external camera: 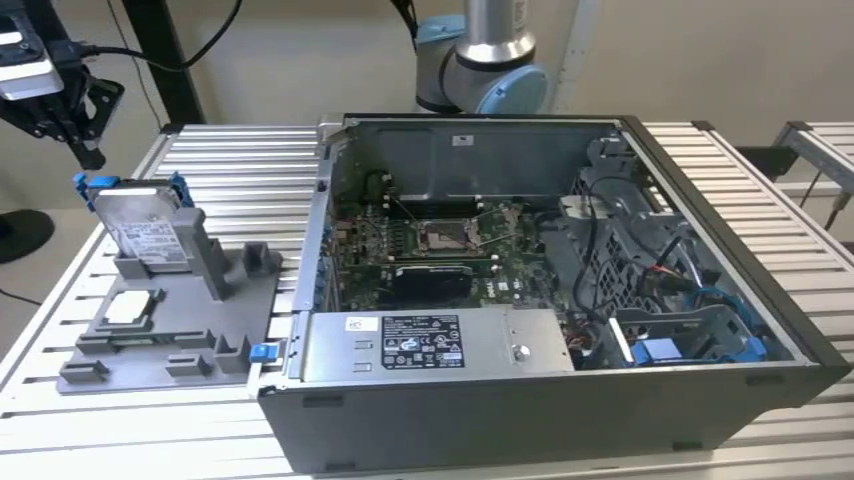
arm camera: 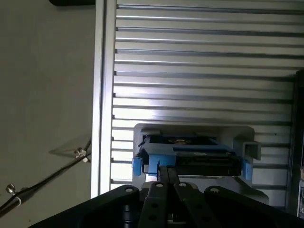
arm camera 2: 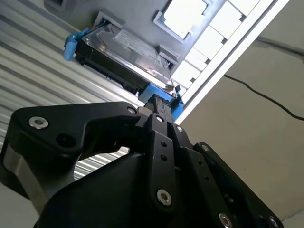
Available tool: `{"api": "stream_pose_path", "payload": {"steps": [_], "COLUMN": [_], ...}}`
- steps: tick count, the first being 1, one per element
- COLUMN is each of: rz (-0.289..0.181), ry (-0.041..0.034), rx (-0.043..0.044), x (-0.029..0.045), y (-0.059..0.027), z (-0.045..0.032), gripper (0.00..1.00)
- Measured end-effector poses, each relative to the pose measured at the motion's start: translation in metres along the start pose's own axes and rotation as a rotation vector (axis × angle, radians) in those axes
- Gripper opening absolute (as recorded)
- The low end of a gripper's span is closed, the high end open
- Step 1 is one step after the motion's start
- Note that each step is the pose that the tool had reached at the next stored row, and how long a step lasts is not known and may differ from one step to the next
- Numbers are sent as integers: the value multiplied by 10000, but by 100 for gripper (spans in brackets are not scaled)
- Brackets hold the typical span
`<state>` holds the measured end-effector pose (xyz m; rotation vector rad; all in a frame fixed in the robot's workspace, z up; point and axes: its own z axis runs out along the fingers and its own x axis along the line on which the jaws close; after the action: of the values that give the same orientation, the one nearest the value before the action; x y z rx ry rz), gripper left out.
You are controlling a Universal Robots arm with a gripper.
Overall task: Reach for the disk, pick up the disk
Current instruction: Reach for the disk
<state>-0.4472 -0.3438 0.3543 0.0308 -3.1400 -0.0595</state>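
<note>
Abv upright disk [external camera: 147, 235], fingers [arm camera 2: 160, 116] pressed together, nothing held, not touching.

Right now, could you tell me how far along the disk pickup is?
The reach looks mostly done: in the exterior view the claw hangs just above the disk, apart from it. Nothing is in hand; the disk stands on edge in its grey holder on the slatted table. The grasp and the lift are not yet done.
</note>
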Motion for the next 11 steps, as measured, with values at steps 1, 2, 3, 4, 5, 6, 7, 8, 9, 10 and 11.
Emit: {"api": "stream_pose_path", "payload": {"steps": [1, 2, 3, 4, 5, 6, 7, 8, 9, 10, 11], "rz": [1, 1, 1, 1, 1, 1, -1, -14, -45, -92, -168], "ry": [0, 0, 0, 0, 0, 1, 0, 0, 1, 4, 7], "rx": [0, 0, 0, 0, 0, 0, 0, 0, 0, 0, 0], "x": [0, 0, 0, 0, 1, 1, 1, 1, 1, 1, 1], "y": [0, 1, 1, 1, 1, 1, 0, 0, 1, 1, 0], "z": [0, 0, 0, 0, 0, 0, 0, 0, 0, 0, 0], "gripper": [0, 0, 0, 0, 0, 0, 0, 0, 0, 0, 0]}}
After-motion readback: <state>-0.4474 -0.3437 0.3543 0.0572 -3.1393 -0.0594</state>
